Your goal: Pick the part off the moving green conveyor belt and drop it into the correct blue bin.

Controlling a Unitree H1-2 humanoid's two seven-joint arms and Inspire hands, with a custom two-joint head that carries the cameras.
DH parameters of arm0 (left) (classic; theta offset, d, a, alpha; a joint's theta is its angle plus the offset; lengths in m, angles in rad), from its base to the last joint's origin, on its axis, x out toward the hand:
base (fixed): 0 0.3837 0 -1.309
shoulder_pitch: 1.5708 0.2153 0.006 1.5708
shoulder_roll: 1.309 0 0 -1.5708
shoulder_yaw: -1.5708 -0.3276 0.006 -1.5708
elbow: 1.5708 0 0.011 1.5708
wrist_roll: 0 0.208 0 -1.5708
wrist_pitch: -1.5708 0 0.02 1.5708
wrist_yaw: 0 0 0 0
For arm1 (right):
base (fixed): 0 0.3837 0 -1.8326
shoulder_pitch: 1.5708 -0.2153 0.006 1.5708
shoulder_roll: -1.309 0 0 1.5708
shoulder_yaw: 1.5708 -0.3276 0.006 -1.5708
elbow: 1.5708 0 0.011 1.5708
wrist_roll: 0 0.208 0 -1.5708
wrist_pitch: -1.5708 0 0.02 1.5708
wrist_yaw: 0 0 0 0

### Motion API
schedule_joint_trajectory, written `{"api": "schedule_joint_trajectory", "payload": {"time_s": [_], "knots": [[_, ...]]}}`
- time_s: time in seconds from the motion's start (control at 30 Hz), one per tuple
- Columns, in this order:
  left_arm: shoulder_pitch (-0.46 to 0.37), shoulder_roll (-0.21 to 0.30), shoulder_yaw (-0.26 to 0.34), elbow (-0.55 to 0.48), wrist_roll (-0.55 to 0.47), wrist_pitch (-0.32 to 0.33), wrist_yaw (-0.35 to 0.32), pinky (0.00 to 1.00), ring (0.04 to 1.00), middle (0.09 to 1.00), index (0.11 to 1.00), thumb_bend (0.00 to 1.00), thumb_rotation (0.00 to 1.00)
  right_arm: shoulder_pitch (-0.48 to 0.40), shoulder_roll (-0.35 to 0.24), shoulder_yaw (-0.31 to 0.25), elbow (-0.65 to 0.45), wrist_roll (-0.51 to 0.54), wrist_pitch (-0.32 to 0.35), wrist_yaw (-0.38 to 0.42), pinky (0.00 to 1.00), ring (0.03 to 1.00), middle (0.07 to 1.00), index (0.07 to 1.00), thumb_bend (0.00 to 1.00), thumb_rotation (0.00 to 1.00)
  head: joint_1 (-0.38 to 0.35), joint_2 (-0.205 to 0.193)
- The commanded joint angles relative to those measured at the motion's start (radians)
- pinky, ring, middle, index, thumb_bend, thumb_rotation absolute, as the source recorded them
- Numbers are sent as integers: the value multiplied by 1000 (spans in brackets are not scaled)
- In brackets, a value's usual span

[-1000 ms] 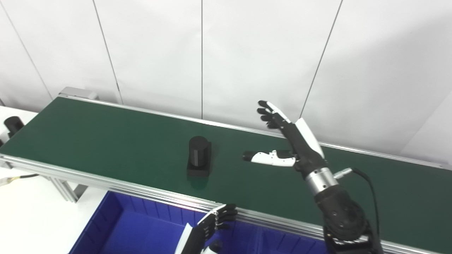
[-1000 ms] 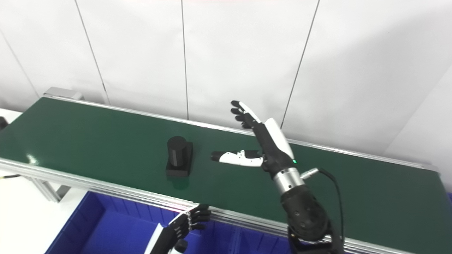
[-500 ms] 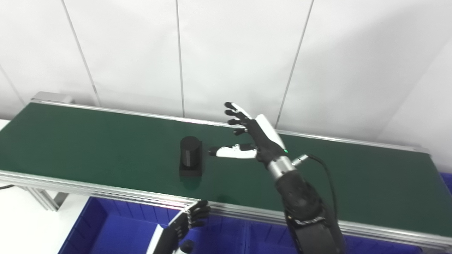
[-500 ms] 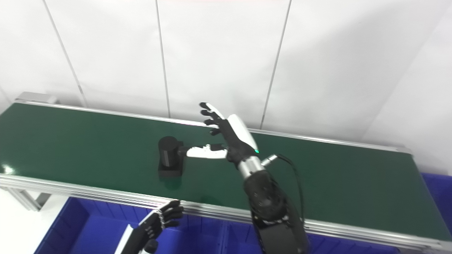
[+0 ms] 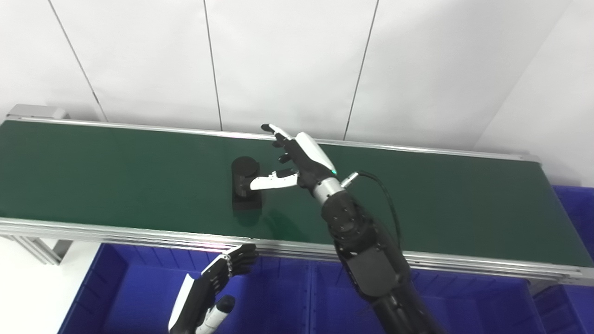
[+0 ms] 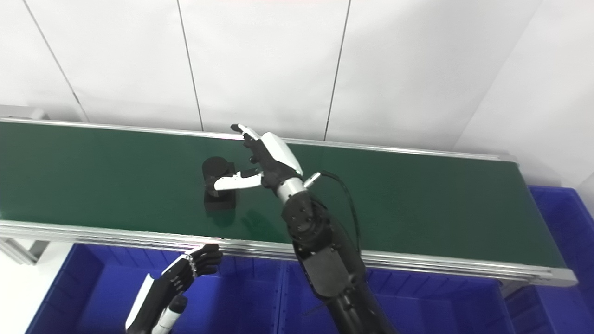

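Black part, a short cylinder on a square black base, stands upright on the dark green conveyor belt, about mid-width, nearer the front rail than the back. Right hand reaches in from the part's right side: fingers spread and lifted above and behind the cylinder, white thumb stretched across the cylinder's front; contact cannot be judged, nothing gripped. Belt surface bare and open left of the part and across the whole right stretch. Silver aluminium rail edges the belt front. Left hand hangs low over the deep blue plastic bin below the rail, fingers loosely curled, holding nothing. More blue bin edge at far right.
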Motion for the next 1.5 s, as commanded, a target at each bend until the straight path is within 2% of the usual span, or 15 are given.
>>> {"api": "schedule_joint_trajectory", "payload": {"time_s": [0.0, 0.27, 0.63, 0.83, 1.0, 1.2, 1.37, 1.4, 1.43, 1.47], "knots": [[4, 1, -2, -33, -5, -16, -7, 727, 762, 771, 772, 828, 922, -63, 12, 8, 23, -6, -23, -29, 753, 904, 978, 956, 938, 394, 5, 1], [5, -4, -12, -38, 0, -35, -7, 712, 751, 757, 756, 806, 916, -104, -1, 28, 180, -18, -49, -86, 796, 909, 968, 950, 979, 402, 23, 7], [14, -5, -24, -61, 12, -33, -7, 691, 744, 761, 760, 773, 922, -166, 6, 44, 351, -14, -53, -134, 817, 922, 973, 958, 957, 391, 34, 12], [24, -6, -32, -81, 0, -21, -12, 693, 751, 773, 767, 768, 913, -182, 26, 40, 427, 7, -106, -186, 814, 905, 954, 924, 935, 419, 38, 18], [35, -3, -40, -103, -11, -7, -18, 701, 755, 775, 772, 771, 898, -190, 56, 47, 460, 5, -134, -240, 811, 890, 932, 909, 936, 454, 39, 26], [37, 0, -41, -116, -7, 4, -23, 697, 753, 771, 773, 778, 897, -185, 81, 44, 455, 19, -142, -255, 833, 895, 932, 913, 924, 447, 35, 32], [38, 0, -41, -123, 10, 6, -21, 690, 756, 773, 774, 776, 920, -177, 100, 45, 458, 23, -160, -274, 812, 886, 927, 910, 928, 436, 23, 34], [38, 0, -41, -125, 8, 8, -22, 692, 759, 773, 773, 772, 915, -175, 103, 46, 462, 23, -169, -283, 767, 861, 904, 880, 884, 368, 23, 35], [40, -1, -42, -128, 5, 11, -23, 692, 760, 773, 773, 771, 913, -173, 109, 40, 473, 27, -185, -304, 752, 852, 896, 869, 869, 345, 23, 37], [41, -3, -42, -130, 3, 13, -23, 694, 760, 772, 772, 767, 909, -172, 116, 30, 490, 36, -204, -328, 636, 719, 772, 781, 753, 147, 24, 38]]}}
